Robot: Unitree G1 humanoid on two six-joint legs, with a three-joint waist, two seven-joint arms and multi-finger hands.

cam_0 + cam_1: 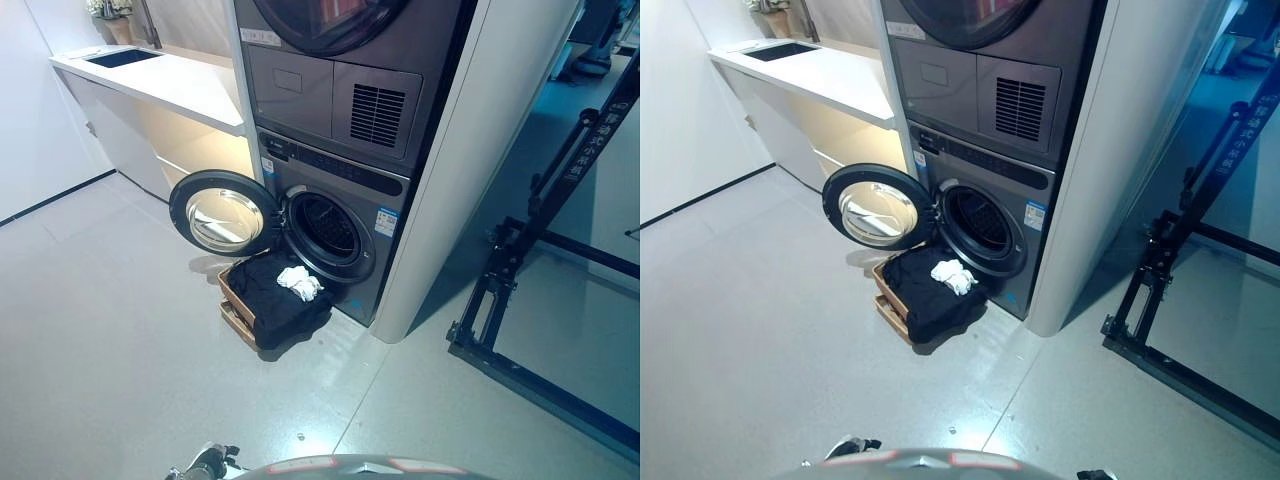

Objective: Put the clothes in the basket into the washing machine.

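A wooden basket (228, 296) stands on the floor just in front of the lower washing machine (340, 215). Dark clothes (270, 295) fill it and hang over its rim, with a small white cloth (299, 282) on top. The machine's round door (224, 213) is swung open to the left and the drum opening (326, 230) is dark inside. Only a small part of my left hand (207, 463) shows at the bottom edge, far from the basket. A dark sliver of my right hand (1095, 474) shows at the bottom edge.
A dryer (340, 60) is stacked above the washer. A white counter with a sink (160, 75) runs along the left wall. A white wall panel (450, 200) stands to the right of the machines. A black metal frame (530, 300) stands on the floor at the right.
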